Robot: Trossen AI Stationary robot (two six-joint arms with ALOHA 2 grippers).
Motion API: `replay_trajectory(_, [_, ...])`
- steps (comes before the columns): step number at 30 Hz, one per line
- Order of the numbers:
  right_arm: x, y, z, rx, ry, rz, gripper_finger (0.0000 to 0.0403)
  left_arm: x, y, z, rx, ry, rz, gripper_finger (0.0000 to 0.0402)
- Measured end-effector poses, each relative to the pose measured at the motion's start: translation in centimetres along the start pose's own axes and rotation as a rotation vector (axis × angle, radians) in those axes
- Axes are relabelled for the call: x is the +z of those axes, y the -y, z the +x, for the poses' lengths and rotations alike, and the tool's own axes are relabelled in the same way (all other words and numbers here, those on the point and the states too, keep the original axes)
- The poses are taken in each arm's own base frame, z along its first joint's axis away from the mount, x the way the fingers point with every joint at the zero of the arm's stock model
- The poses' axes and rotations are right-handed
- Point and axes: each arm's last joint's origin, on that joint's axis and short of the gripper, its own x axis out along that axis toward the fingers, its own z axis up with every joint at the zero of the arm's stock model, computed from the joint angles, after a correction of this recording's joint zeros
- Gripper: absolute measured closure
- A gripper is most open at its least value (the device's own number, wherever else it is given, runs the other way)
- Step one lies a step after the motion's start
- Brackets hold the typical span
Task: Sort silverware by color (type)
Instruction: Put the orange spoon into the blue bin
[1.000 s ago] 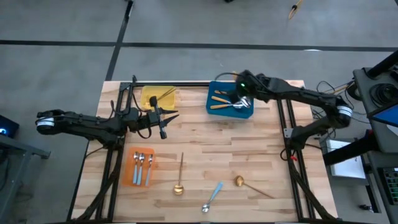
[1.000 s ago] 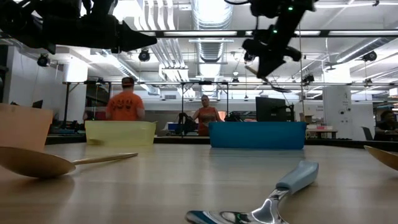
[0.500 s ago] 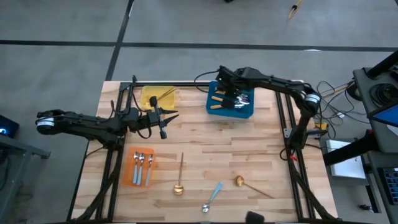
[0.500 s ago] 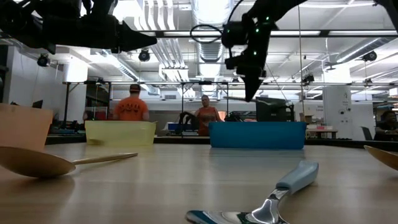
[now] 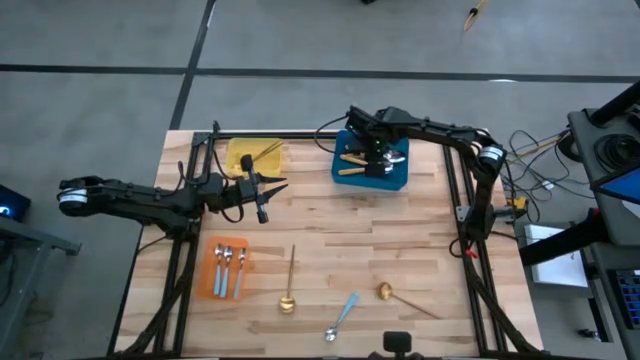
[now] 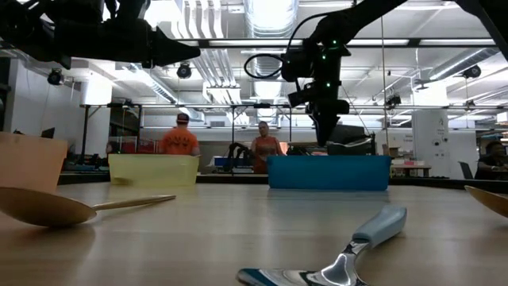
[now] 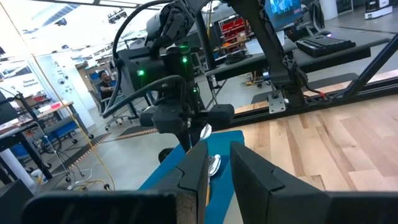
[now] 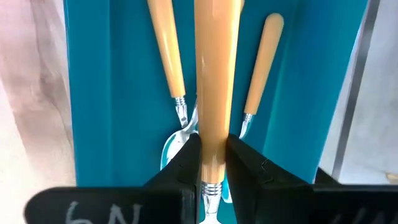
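My right gripper [image 5: 373,160] hangs over the blue tray [image 5: 396,180], pointing steeply down, shut on an orange-handled spoon [image 8: 214,74]. Three more orange-handled spoons [image 8: 163,50] [image 8: 261,62] lie in that tray. My left gripper [image 5: 268,190] waits at mid-left, level, with a narrow gap and nothing between its fingers [image 7: 219,163]. Loose on the table lie a gold spoon [image 5: 289,285], a blue-handled spoon [image 5: 342,316] and another gold spoon [image 5: 400,297]. The orange tray [image 5: 215,285] holds silver-bowled spoons. Gold pieces lie in the yellow tray [image 5: 240,160]. My right gripper pinches the orange handle between its two fingers, just ahead of the silver neck [image 8: 212,163]. The fingers come from above, slanting down, and the handle runs back up from them toward the wrist camera. The handle's free end leaves the picture.
The blue-handled spoon [image 6: 349,254] lies nearest the table's front edge, flanked by the two gold spoons [image 6: 55,208] [image 6: 488,199]. The middle of the wooden tabletop [image 5: 340,235] is bare. Two people stand in the room beyond the table's far edge.
My right gripper has sunk toward the blue tray and shifted a little toward the table's left, still shut on the spoon. Its wrist has rolled and tipped, so that it now points steeply down.
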Motion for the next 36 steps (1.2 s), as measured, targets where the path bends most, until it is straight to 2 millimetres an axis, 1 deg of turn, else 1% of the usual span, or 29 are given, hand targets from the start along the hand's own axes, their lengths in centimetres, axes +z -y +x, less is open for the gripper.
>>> replay_trajectory(5, [0.0,0.2,0.0,0.035,0.036,-0.032,0.0365,0.0,0.0,0.0,-0.002,-0.005,-0.042,0.0351])
replay_trajectory(9, [0.1,0.9,0.1,0.034,0.088,0.022,0.0365,0.0,0.0,0.0,-0.002,-0.005,-0.056,0.0351])
replay_trajectory(14, [-0.4,2.2,0.4,0.035,0.125,0.074,0.0365,0.1,0.0,0.0,0.003,0.01,-0.069,0.0351])
replay_trajectory(17, [-0.6,2.8,0.8,0.074,0.186,0.1,0.0365,0.5,-0.2,0.0,0.019,0.052,-0.082,0.0351])
replay_trajectory(19, [-0.6,3.0,1.0,0.07,0.208,0.11,0.0365,0.8,-0.4,0.0,0.031,0.087,-0.082,0.0351])
replay_trajectory(25, [-0.3,3.5,1.2,0.039,0.264,0.102,0.0365,1.5,-0.7,-0.2,0.061,0.155,-0.04,0.0351])
replay_trajectory(28, [-0.3,3.5,1.2,0.038,0.266,0.103,0.0365,1.7,-0.7,-0.2,0.068,0.169,-0.025,0.0351])
replay_trajectory(33, [-0.3,3.5,1.3,0.035,0.269,0.099,0.0365,1.5,-0.9,-0.2,0.138,0.137,-0.015,0.0351])
replay_trajectory(36, [-0.3,3.5,1.7,0.043,0.259,0.108,0.0365,1.5,-1.0,-0.2,0.175,0.122,-0.019,0.0351])
